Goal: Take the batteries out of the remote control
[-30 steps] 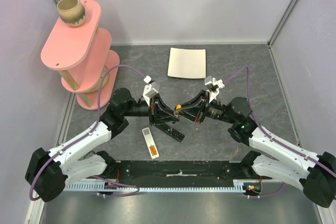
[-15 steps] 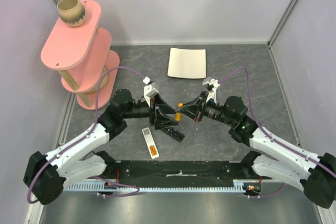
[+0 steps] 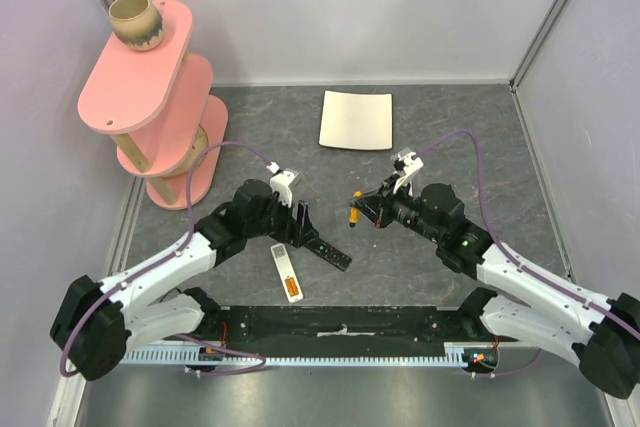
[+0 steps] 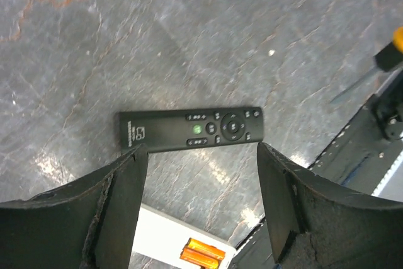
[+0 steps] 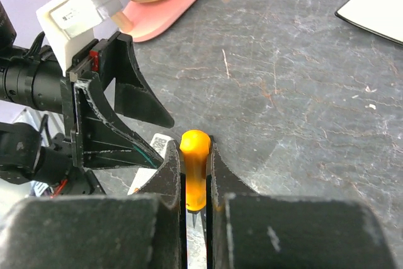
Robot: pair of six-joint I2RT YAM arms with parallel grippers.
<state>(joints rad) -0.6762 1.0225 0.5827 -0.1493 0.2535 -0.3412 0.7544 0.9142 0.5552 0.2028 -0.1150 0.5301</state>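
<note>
Where the pink shelf (image 3: 150,77) stands at the far left of the bench (image 3: 470,147), a tan cup (image 3: 134,22) sits on its top tier (what it holds I can't see from here). Next along, the left claw (image 4: 200,155) is spread wide with nothing in it, above the black remote (image 4: 191,129). That remote lies flat, buttons up, with a green button mid-face and a small white logo at one end, too small to read. Just beside it lies the white remote (image 3: 283,265), with the orange batteries (image 4: 201,253) in the bay at the end nearest the arm bases. Further right, the right claw (image 5: 196,168) is clamped on an orange-handled tool (image 5: 194,149), a thin metal tip showing below. Beyond lies a flat white square (image 3: 356,119).
</note>
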